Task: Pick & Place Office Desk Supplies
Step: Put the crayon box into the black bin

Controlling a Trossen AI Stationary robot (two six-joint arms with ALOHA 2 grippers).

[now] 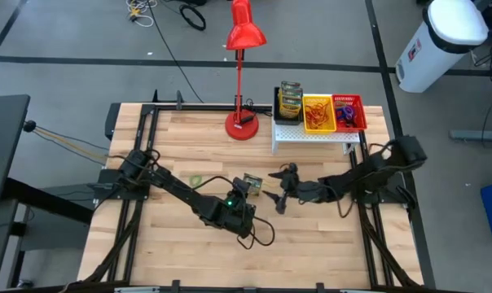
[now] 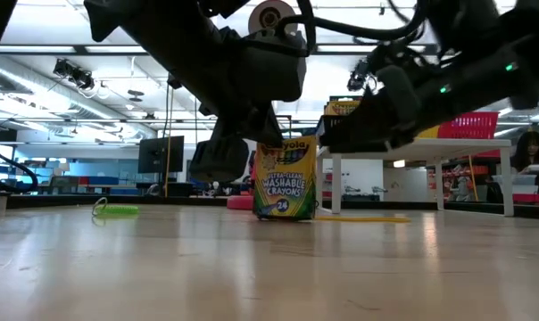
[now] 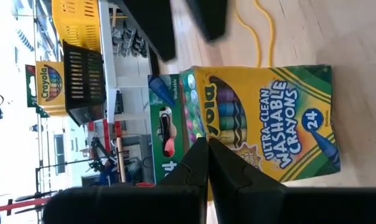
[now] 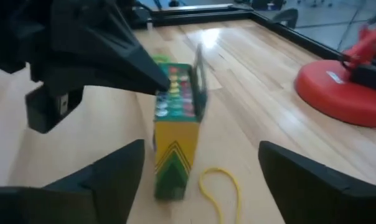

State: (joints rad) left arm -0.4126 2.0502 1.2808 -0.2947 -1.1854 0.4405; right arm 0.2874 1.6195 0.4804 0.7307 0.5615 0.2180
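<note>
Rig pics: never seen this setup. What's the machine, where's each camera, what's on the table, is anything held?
The machine is two robot arms at a wooden table. There are four cameras: one overhead, one at table level, and one on each wrist. A crayon box stands upright mid-table with its flap open. The left gripper is shut with its tips at the box's top, and seems to hold nothing. The right gripper is open and faces the box. A green band and a yellow band lie on the table. At the back are a red lamp and three bins: black bin, yellow bin and red bin.
</note>
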